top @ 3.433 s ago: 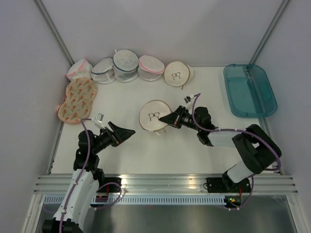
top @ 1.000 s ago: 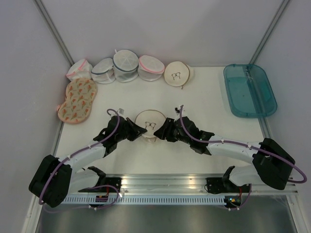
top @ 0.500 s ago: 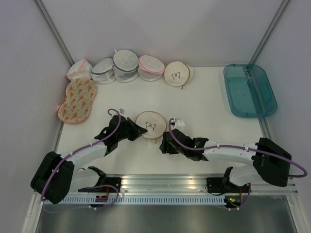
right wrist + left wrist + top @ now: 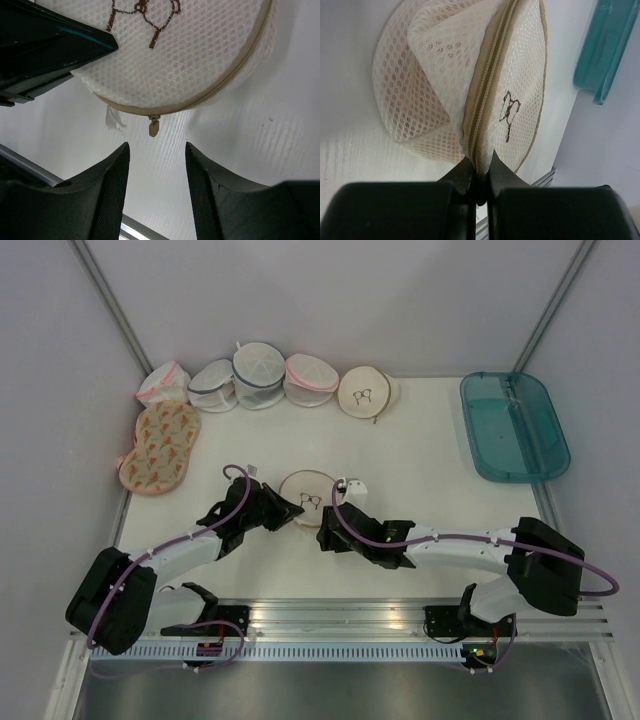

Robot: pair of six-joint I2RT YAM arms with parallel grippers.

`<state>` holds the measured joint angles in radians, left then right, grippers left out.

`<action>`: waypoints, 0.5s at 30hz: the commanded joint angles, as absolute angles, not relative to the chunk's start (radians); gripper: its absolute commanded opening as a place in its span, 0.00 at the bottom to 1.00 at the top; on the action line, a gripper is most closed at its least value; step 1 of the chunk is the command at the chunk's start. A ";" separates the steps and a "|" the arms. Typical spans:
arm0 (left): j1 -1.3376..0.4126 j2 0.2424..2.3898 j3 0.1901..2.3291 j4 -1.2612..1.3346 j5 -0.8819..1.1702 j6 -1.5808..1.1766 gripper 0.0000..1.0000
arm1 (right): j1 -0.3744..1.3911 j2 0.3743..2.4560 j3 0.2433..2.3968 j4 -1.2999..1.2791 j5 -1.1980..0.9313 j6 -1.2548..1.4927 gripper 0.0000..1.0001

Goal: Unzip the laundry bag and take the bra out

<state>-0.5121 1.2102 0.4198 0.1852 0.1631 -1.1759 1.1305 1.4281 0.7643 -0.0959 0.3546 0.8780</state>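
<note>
Cream mesh laundry bag [image 4: 308,495] lies in the middle of the table [image 4: 420,470] between the two arms, its drawn face up; the left gripper [image 4: 480,172] is pinched tight on the tan zip rim [image 4: 485,115] at the bag's left edge, anchoring it; the right gripper [image 4: 156,146] hovers at the near edge, fingers partly spread and holding nothing; the zip pull [image 4: 153,128] hangs off the rim straight ahead of that gap, just beyond the fingertips, its long axis pointing back toward the gripper; the right arm is plainly the nearer to take it, and I judge it must then run along the rim's curve, away from the left grip; the bra is hidden, presumably inside
</note>
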 commanded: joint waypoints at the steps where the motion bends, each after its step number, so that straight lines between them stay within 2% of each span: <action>1: -0.514 1.210 0.451 0.207 0.175 -1.227 0.02 | 1.138 1.468 0.825 -0.060 0.383 0.853 0.54; 9: -0.514 1.197 0.456 0.206 0.186 -1.229 0.02 | 1.138 1.558 0.868 -0.071 0.422 0.839 0.49; 12: -0.514 1.192 0.454 0.204 0.190 -1.227 0.02 | 1.138 1.578 0.873 -0.071 0.426 0.839 0.43; 15: -0.514 1.189 0.453 0.203 0.195 -1.221 0.02 | 1.138 1.582 0.874 -0.086 0.448 0.836 0.31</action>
<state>-0.5121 1.2087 0.4198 0.1856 0.1699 -1.1778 1.1309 1.5745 0.8349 -0.0849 0.3996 0.8471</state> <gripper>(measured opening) 0.065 0.340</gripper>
